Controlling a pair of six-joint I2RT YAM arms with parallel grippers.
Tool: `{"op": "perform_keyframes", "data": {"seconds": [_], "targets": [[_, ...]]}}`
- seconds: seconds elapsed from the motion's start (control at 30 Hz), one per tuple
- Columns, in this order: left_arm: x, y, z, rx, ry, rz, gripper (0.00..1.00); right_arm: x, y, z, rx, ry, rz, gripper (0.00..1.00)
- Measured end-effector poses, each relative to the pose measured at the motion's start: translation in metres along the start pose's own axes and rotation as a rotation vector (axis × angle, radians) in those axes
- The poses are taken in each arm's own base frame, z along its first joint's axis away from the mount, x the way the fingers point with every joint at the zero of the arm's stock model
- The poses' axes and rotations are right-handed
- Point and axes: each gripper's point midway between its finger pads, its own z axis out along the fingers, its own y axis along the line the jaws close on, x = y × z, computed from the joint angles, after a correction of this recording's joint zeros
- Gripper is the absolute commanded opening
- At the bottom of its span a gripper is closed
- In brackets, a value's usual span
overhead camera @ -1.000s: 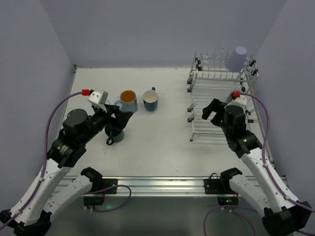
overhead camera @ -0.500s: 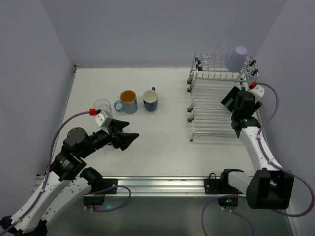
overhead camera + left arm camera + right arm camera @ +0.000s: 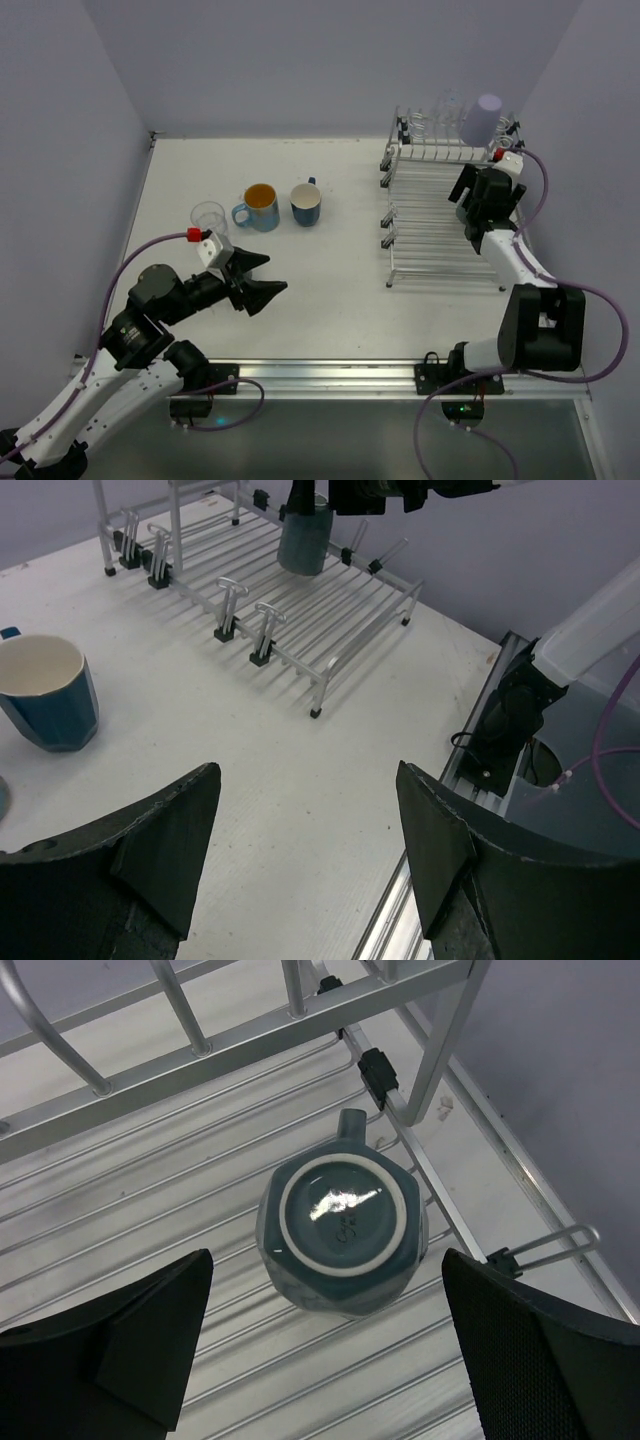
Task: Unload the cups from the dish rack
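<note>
Reaching for the next cup is the step I judge you to be in.

Unloaded so far: four cups, one mostly hidden under your left gripper. The other three stand in a row on the desk, left of centre and towards the far edge. They are a clear glass (image 3: 209,215), a blue mug with an orange inside (image 3: 260,207) and a blue mug with a white inside (image 3: 306,203).

The dish rack (image 3: 440,215) stands along the right edge and runs up to the far right corner.

Right arm: your right fingers (image 3: 130,1350) are spread wide and hold nothing. They hang above a teal mug (image 3: 338,1222) that sits upside down, base up, on the lower bars close to the rack's outer side rail. In the wrist view the mug lies between the two fingers and touches neither. Its handle points towards the upright post.

Left arm: your left fingers (image 3: 150,850) are spread and empty over bare desk just left of its centre, well apart from the rack.

A lavender tumbler (image 3: 487,118) is also on the rack, on the upper tier at the far right corner. Something clear sits beside it, too faint to count.

Next move, as I judge it:
- Lower the right fingers straight down until they straddle the mug body.
- Keep them off the handle side and close across the flat facets.
- The glaze looks glossy, so grip low enough that the mug will not squirt out.
- Lift clear of the upper-tier bars before swinging left to the desk.
</note>
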Motion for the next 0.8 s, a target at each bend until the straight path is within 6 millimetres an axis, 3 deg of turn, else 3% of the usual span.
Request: {"op": "perform_keyframes", "data": {"seconds": [0.23,0.37,0.57,0.67,0.8], "targets": [[0.0,0.002,0.0,-0.006,0.001,0.012,0.75,0.019,0.001,0.022,0.018,0.044,-0.047,0.99],[0.002,0.003,0.002,-0.008,0.011,0.011,0.75,0.018,0.001,0.031,0.03,0.051,-0.065,0.98],[0.006,0.006,0.005,-0.019,0.027,0.009,0.75,0.008,-0.002,0.041,0.076,0.043,-0.077,0.85],[0.006,0.008,0.006,-0.027,0.026,0.011,0.75,0.007,-0.004,0.042,0.095,0.051,-0.082,0.74],[0.006,0.009,0.006,-0.034,0.025,0.012,0.75,0.008,-0.005,0.041,0.102,0.055,-0.076,0.74]]}}
